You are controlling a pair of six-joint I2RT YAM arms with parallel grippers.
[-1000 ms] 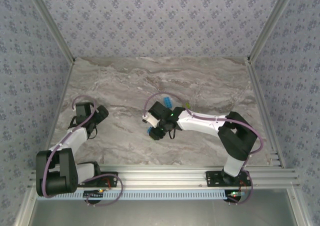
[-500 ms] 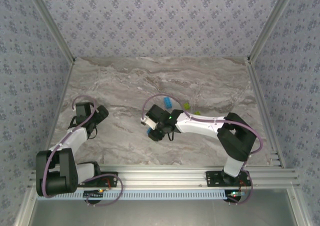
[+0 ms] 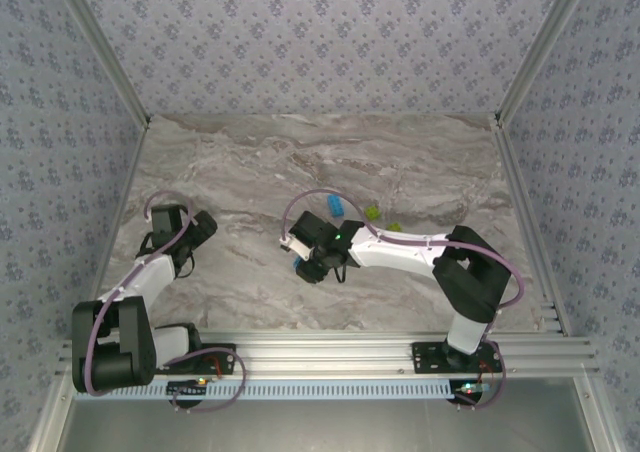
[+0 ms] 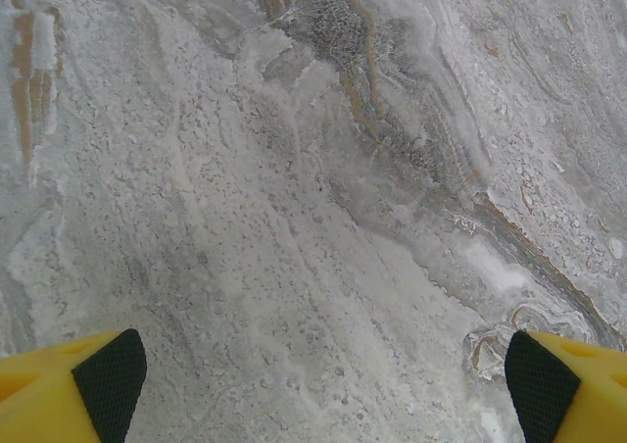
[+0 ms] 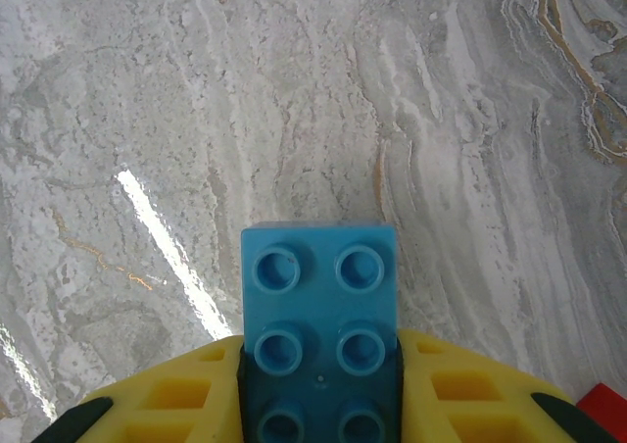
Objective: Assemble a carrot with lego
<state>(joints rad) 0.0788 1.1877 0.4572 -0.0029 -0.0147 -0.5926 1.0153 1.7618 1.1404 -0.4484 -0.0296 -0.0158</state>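
My right gripper is shut on a light blue lego brick, studs facing the wrist camera, just above the marble table's middle. The brick's front end juts out past the yellow fingers. A second light blue brick lies behind the right wrist. Two yellow-green bricks lie to its right. A red brick's corner peeks in at the bottom right of the right wrist view. My left gripper hangs open over bare marble at the left, pads far apart. The carrot is out of view.
The marble table is walled by patterned panels, with metal rails along the near edge. The right arm's forearm stretches across the table just in front of the loose bricks.
The right forearm has shifted a little, uncovering more of the yellow-green bricks behind it. The left arm has not moved.
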